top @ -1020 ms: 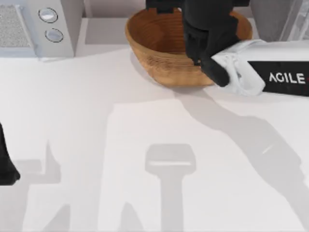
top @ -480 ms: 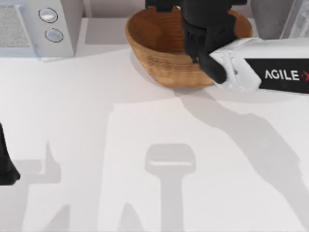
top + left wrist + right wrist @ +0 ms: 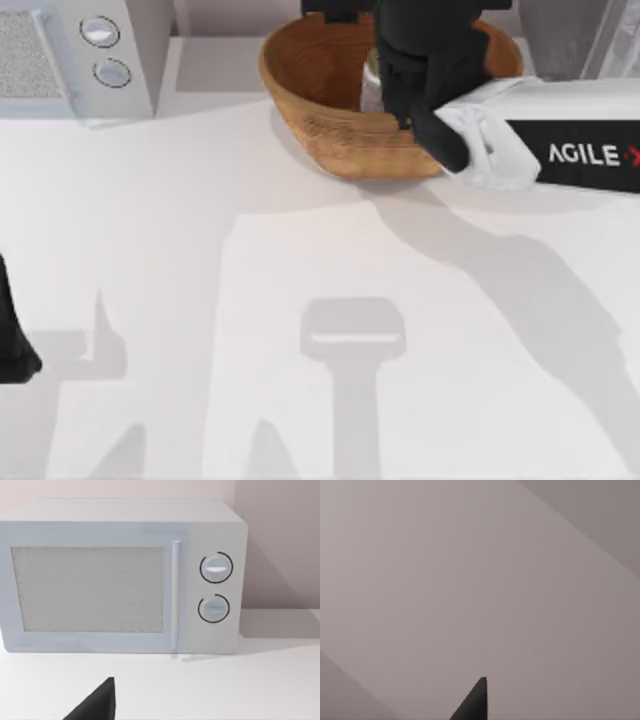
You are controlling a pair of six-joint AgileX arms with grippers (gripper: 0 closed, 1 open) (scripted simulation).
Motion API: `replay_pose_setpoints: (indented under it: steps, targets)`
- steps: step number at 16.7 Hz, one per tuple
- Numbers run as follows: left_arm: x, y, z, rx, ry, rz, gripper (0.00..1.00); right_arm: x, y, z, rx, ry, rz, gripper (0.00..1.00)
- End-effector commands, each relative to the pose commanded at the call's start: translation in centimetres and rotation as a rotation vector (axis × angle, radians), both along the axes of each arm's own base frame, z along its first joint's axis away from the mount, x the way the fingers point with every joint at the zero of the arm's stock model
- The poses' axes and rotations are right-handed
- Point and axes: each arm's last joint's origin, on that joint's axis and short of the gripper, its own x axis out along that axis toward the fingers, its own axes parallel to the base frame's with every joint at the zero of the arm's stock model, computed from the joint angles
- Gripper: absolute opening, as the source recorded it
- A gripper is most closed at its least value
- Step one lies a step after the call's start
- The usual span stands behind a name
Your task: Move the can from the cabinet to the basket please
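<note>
Our right gripper (image 3: 400, 60) hangs over the basket (image 3: 320, 110); we cannot tell its fingers' state. Our left arm (image 3: 12, 340) is well apart.

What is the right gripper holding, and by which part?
Cannot be told: the right gripper hangs over the basket, hiding its fingers; a pale sliver shows beside it.

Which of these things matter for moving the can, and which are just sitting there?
In the job: basket; cabinet, top right; right tool over the basket; pale sliver beside it, probably the can.
Just there: microwave; left arm, parked at far left.
</note>
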Motion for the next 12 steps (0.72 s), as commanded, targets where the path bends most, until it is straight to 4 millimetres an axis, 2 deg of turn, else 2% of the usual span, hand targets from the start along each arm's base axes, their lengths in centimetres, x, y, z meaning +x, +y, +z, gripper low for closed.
replay_pose_setpoints:
  steps: [2, 3, 12]
  targets:
    - [0.0, 0.0, 0.0, 0.0, 0.0, 0.0, 1.0, 0.0, 0.0, 0.0, 0.0, 0.0, 0.0, 0.98]
    - [0.0, 0.0, 0.0, 0.0, 0.0, 0.0, 1.0, 0.0, 0.0, 0.0, 0.0, 0.0, 0.0, 1.0]
    - [0.0, 0.0, 0.0, 0.0, 0.0, 0.0, 1.0, 0.0, 0.0, 0.0, 0.0, 0.0, 0.0, 1.0]
